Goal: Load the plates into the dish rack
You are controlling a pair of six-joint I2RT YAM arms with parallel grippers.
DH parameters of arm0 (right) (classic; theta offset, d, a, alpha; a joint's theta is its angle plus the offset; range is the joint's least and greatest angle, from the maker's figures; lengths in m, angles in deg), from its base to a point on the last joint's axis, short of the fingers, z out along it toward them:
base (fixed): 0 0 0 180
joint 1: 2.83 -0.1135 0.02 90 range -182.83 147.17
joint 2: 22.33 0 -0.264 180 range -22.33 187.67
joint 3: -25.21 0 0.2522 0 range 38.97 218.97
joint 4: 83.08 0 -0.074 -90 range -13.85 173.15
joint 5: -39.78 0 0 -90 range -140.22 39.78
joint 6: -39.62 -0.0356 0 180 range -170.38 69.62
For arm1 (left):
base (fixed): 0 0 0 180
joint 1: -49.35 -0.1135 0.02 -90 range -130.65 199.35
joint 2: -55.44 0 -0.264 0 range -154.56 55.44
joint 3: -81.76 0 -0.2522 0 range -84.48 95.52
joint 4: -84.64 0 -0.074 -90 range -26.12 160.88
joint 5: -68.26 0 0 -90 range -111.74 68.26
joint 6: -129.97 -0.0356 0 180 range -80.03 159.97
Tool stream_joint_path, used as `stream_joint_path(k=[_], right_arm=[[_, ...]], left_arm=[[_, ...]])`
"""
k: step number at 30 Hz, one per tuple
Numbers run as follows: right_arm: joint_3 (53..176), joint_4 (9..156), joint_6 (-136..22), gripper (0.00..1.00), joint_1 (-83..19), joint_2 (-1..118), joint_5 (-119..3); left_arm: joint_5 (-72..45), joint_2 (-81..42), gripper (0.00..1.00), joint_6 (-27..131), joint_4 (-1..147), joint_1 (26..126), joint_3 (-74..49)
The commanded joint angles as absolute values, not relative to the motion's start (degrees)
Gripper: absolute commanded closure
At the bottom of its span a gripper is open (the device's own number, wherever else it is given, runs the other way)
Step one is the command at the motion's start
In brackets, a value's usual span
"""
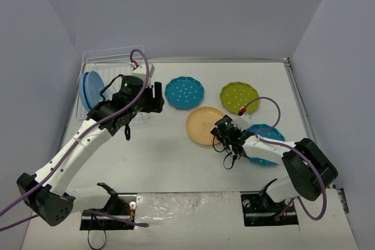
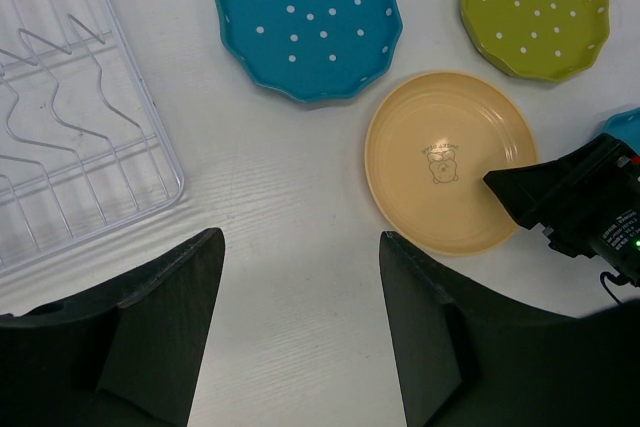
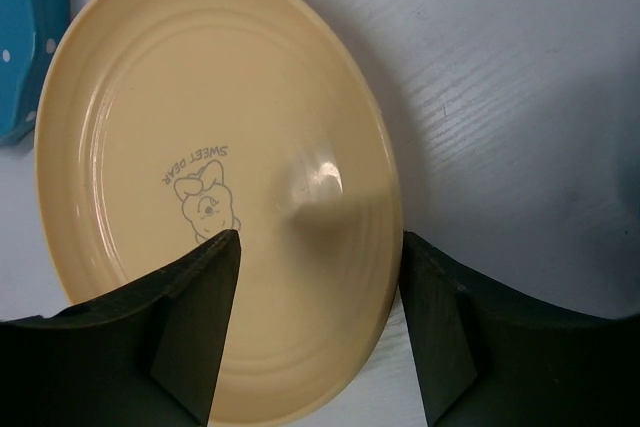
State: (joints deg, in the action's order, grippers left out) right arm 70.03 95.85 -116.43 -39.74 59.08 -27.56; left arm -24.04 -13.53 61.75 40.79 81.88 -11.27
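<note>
Orange-yellow plate [image 3: 200, 117], white-dotted teal plate [image 2: 308, 19]

light: bright, even | shadows: soft | glare: orange-yellow plate [image 3: 322, 182] centre | focus: sharp

White wire rack [image 2: 80, 147] far left, light blue plate [image 1: 89, 89] upright inside. Lying flat: teal dotted plate [image 1: 184, 92] centre-far, lime dotted plate [image 1: 239, 97] right, orange-yellow plate [image 1: 202, 126] centre, second teal plate [image 1: 266, 129] near right, partly hidden.

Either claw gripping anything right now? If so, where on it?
Nothing held. Left claw is open and empty, beside the white wire dish rack. Right claw is open, straddling the rim of the round orange-yellow plate, not closed on it.
</note>
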Motion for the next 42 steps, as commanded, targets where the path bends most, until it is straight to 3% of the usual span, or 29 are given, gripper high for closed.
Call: stream_joint_path(k=[1, 9, 13, 14, 25, 36, 42], right_arm=[[68.92, 99.79, -118.65, 0.5, -38.82, 59.08, -25.15], [66.83, 100.47, -119.02, 0.73, -38.33, 58.18, -24.56], [66.33, 100.51, -118.35, 0.99, -38.42, 57.6, -24.8], [66.34, 100.15, -118.0, 1.0, -38.42, 57.22, -24.85], [68.89, 90.93, -112.68, 1.0, -38.6, 42.26, -27.39], [77.06, 84.41, -108.22, 1.0, -38.59, 31.7, -30.5], [79.32, 83.94, -107.59, 1.0, -38.51, 29.69, -31.15]], left_arm=[[-23.52, -13.23, 0.41, 62.82, 44.56, 82.22, -10.56], [-22.79, -14.26, 0.41, 63.35, 45.39, 82.22, -10.83], [-22.35, -14.51, 0.41, 63.77, 45.65, 82.38, -11.23], [-22.38, -14.5, 0.41, 63.78, 45.65, 82.37, -11.32], [-20.58, -16.1, 0.41, 65.8, 46.92, 82.4, -12.08], [-11.79, -19.99, 0.24, 71.52, 51.61, 82.31, -10.85], [-2.02, -22.46, 0.23, 75.85, 57.65, 81.88, -10.82]])
